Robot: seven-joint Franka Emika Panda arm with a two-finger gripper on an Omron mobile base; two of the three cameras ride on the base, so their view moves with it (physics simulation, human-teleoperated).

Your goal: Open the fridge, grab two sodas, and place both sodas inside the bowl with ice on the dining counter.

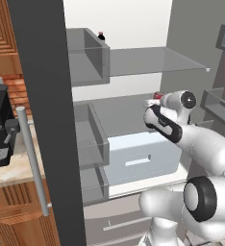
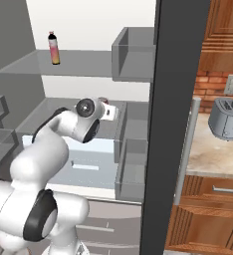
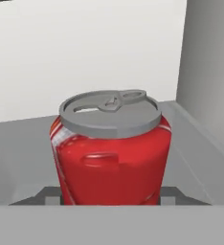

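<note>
The fridge [image 1: 133, 29] stands open, white inside with grey shelves, and the arm reaches in over the middle shelf [image 2: 63, 107]. The red soda can [image 3: 111, 150] stands upright on that shelf, near its right edge where the side wall rises, and in the hand view it sits dead centre between the two dark fingertips [image 3: 47, 195] of the claw [image 3: 109, 197]. The tips show just either side of the can's body, so the claw is spread around it, but whether the pads already press on the can I cannot tell. From the left base view only a red sliver of the can [image 1: 157, 95] peeks past the wrist.

The second soda, the pale pink bottle [image 2: 54, 48] with the dark top, stands on the upper shelf toward its back left corner, well apart from the claw.

Risks, as I judge them: the tips sit around the can's middle, but a squeeze there may still let it tip forward or pivot once it is lifted. If the claw closes off-centre, the smooth round side could squirt out and knock against the side wall, or roll along the shelf. Pulling out too high could strike the upper shelf; swinging wide could catch the open door's bins [image 1: 88, 132]. The bottle, tall and narrow, will topple easily later
</note>
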